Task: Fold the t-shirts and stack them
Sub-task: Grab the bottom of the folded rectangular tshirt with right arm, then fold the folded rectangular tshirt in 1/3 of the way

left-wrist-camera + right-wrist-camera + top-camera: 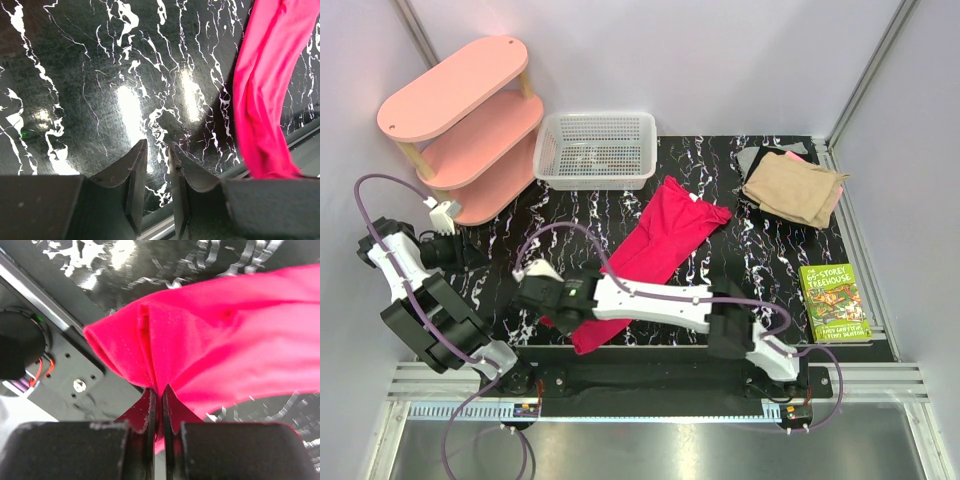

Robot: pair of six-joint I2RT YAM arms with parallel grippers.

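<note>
Gripping: right gripper (157, 390) clamped on near hem of crimson tee (665, 245), cloth bunched betw its fingers
Crimson tee: 1, lying diag across mid table (770, 265), long & narrow; near end at right gripper by table's near edge, far end near basket (595, 180)
Left gripper (157, 147): fingers narrowly apart, nothing betw them, over bare table, tee off to its side
Folded tees: 4 in 1 stack, far right corner; tan tee (792, 187) on top, black tee, grey tee (755, 158) & pale pink tee (798, 156) edges showing under
Others: 1 white mesh basket, 1 pink shelf (460, 90) w/ 3 tiers, 1 book (834, 302) at right edge
</note>
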